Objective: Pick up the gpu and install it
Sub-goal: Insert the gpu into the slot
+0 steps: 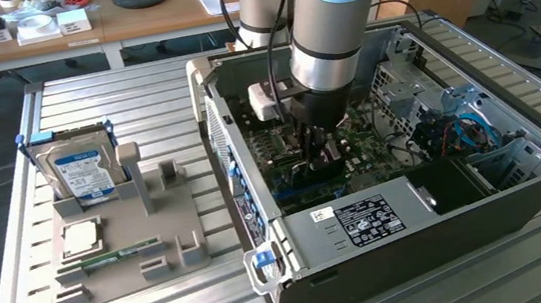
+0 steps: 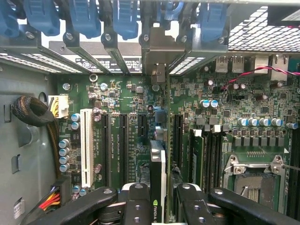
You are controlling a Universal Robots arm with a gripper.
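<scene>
My gripper (image 1: 318,147) is lowered into the open computer case (image 1: 441,235), over the green motherboard (image 1: 360,147). It is shut on the gpu (image 1: 326,166), a thin dark card held edge-down between the fingers. In the wrist view the gpu (image 2: 158,164) shows edge-on between the black fingers (image 2: 136,204) of the gripper (image 2: 159,199). Its silver bracket (image 2: 154,51) reaches the case's rear slot openings. The card stands over the black expansion slots (image 2: 140,136) on the motherboard (image 2: 117,93). I cannot tell whether its lower edge is seated in a slot.
A grey holder tray (image 1: 126,255) on the slatted table carries a blue-labelled hard drive (image 1: 83,174), a CPU (image 1: 81,237) and a RAM stick (image 1: 105,260). Inside the case are a white slot (image 2: 86,147), a CPU socket (image 2: 255,180), blue retention clips (image 2: 124,18) and cables (image 1: 459,133).
</scene>
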